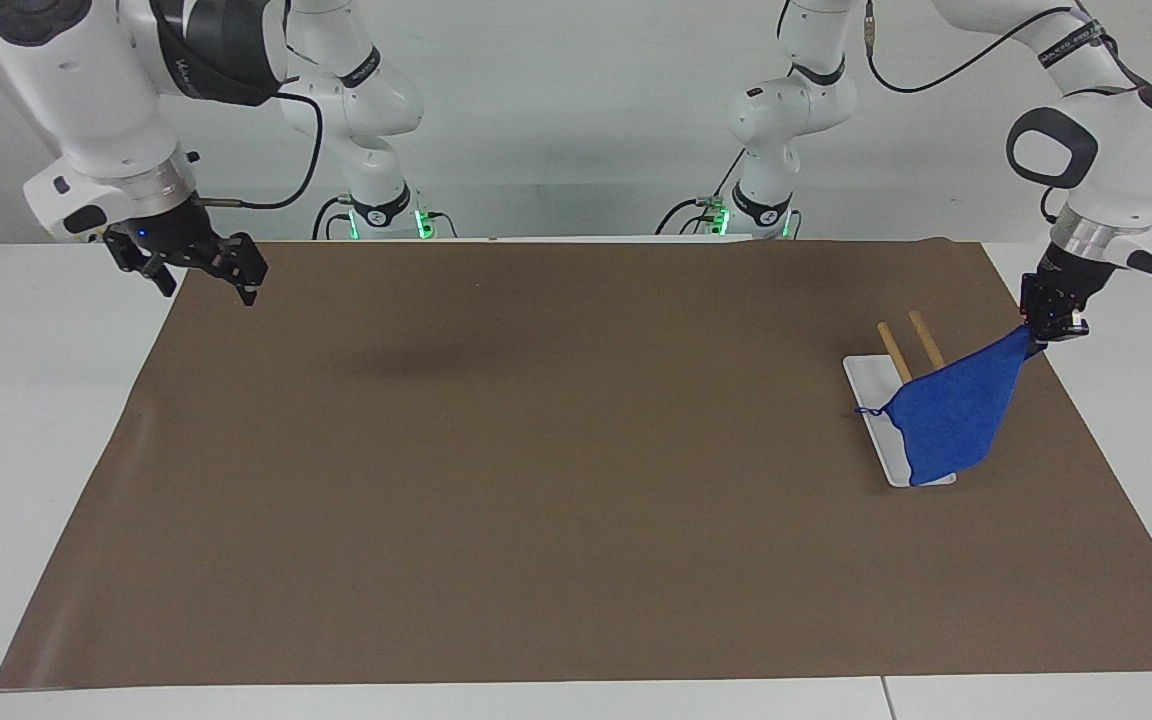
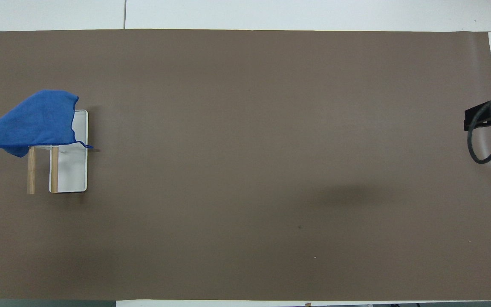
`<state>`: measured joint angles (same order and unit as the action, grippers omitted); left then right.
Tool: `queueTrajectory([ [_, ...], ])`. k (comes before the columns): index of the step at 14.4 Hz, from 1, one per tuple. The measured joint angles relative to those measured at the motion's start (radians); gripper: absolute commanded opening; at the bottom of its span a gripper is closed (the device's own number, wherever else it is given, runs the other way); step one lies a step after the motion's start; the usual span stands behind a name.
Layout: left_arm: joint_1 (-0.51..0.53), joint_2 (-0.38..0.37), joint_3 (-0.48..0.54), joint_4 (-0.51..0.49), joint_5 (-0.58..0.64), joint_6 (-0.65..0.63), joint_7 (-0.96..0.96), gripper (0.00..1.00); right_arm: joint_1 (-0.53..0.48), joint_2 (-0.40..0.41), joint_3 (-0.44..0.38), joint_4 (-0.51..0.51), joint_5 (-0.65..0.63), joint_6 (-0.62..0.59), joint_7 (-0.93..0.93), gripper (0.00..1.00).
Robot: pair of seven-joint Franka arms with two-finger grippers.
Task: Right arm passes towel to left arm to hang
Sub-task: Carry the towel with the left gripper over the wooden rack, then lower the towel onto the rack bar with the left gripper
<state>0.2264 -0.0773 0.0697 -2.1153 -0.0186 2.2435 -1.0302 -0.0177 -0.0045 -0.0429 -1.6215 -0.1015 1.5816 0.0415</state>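
A brown mat (image 1: 536,480) covers the white table (image 1: 36,400); a white-based rack (image 2: 73,170) stands on it.

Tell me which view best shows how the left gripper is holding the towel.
The facing view. There the left gripper is shut on one corner of the towel, which drapes down across the wooden rack. The overhead view shows the towel spread above the rack, but the left gripper lies outside that view.
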Motion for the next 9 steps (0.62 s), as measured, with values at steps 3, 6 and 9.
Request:
queueTrajectory([
  [3,0.0,-0.006,-0.002,-0.041,0.0,0.012,0.046,0.0,0.012,-0.009,0.002,-0.011,0.0,0.002,0.0,1.0],
  [6,-0.001,-0.006,-0.005,-0.054,0.0,0.042,0.053,0.72,0.014,-0.009,0.004,-0.011,0.009,-0.001,0.0,1.0],
  [9,-0.003,-0.005,-0.006,-0.046,0.0,0.053,0.06,1.0,0.014,-0.009,0.004,-0.004,0.046,-0.042,0.0,1.0],
])
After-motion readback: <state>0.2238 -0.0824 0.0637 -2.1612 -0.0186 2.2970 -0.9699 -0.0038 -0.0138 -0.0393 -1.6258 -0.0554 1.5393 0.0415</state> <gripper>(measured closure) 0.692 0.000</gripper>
